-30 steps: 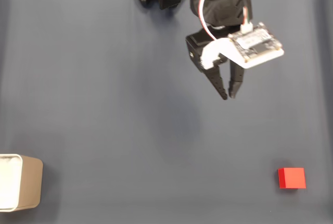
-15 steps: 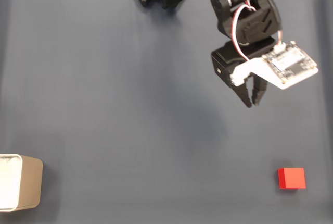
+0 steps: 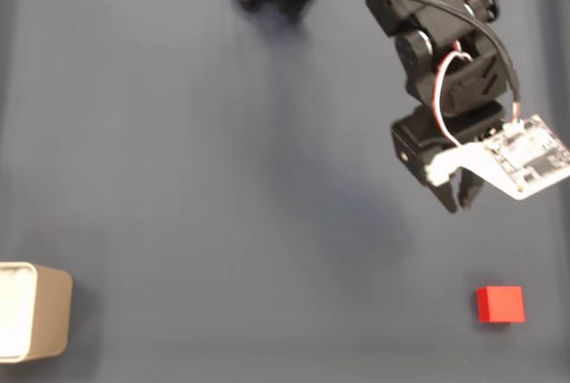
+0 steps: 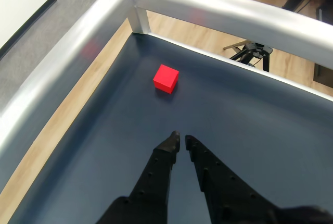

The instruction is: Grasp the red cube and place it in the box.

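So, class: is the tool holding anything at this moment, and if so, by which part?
Nothing is held. The tool has its fingers nearly together with only bare mat between them, and the red cube lies apart, ahead of the tips.

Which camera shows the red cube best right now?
The wrist view: the red cube sits ahead of the gripper with three faces visible. The fixed view shows the cube smaller, from above, near the lower right corner.
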`<state>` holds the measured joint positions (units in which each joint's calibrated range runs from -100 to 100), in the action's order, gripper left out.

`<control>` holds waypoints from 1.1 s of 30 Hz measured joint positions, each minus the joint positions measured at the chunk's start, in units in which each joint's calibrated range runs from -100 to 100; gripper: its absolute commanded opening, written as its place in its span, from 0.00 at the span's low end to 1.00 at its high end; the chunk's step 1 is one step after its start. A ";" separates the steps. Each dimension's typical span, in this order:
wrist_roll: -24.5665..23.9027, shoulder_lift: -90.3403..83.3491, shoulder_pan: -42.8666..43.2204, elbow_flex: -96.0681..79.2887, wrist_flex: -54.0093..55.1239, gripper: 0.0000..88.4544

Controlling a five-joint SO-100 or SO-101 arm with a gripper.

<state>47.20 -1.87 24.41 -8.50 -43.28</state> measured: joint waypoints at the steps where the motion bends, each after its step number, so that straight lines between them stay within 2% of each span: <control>1: 0.00 1.22 0.07 1.27 0.00 0.01; 10: 0.00 8.42 0.15 8.86 0.00 0.02; 22: -0.34 12.33 0.07 10.31 0.48 0.07; 33: -0.34 17.37 0.07 14.47 2.15 0.07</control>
<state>46.86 15.50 24.48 5.97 -41.13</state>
